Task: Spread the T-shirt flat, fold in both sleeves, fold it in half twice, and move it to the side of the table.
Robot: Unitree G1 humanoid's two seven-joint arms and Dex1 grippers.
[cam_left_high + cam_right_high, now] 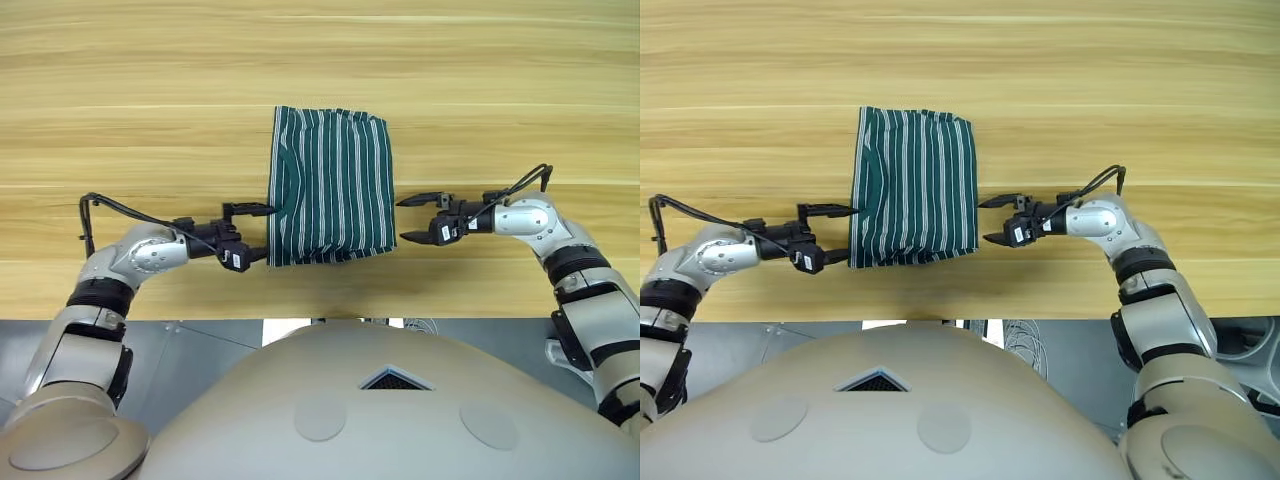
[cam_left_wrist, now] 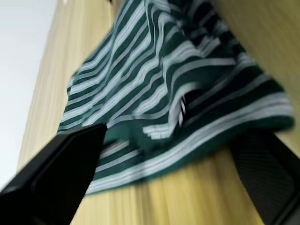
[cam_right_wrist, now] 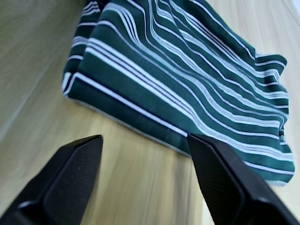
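- We note the left arm [image 1: 150, 250]: rounded silver-grey shells, with a black ribbed collar at the joint.
- The right arm [image 1: 525, 217] matches it, its silver shells broken by black ribbed collars.
- The left cable [image 1: 105, 204], thin and black, loops out from the wrist; the right cable [image 1: 528, 178] arcs the same way.
- The left gripper [image 1: 267, 233] and the right gripper [image 1: 400, 220] are matt black, each with two long tapering fingers [image 3: 70, 173].
- We see small pale patches on the black gripper housings.
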